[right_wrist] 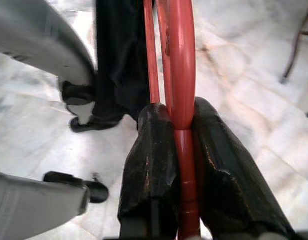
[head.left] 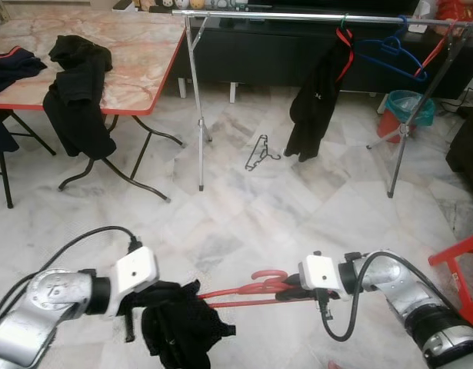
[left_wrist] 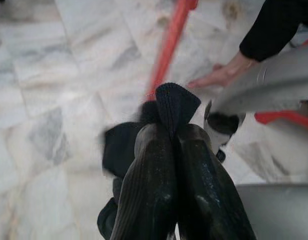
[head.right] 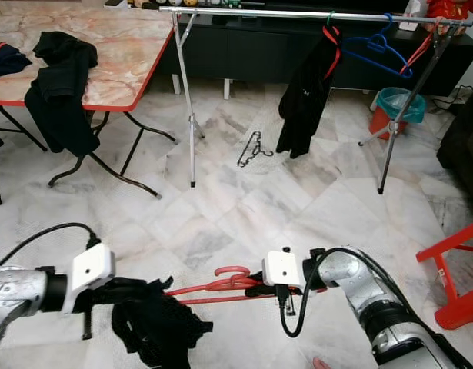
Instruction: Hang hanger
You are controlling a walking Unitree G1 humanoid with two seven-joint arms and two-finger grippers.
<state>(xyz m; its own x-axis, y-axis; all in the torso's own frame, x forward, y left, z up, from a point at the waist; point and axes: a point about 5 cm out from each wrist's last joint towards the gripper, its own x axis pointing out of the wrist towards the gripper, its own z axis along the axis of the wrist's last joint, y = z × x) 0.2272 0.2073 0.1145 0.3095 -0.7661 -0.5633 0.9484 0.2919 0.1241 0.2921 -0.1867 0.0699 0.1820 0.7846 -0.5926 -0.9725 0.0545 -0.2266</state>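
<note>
Marble floor lies under a thin red hanger point(head.left: 251, 290) carrying black cloth point(head.left: 178, 329).

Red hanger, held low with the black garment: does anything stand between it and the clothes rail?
Nothing visible does. The right gripper clamps the red hanger, the left gripper pinches the black garment; open marble floor leads to the rail, with only a black hanger lying under it.
</note>
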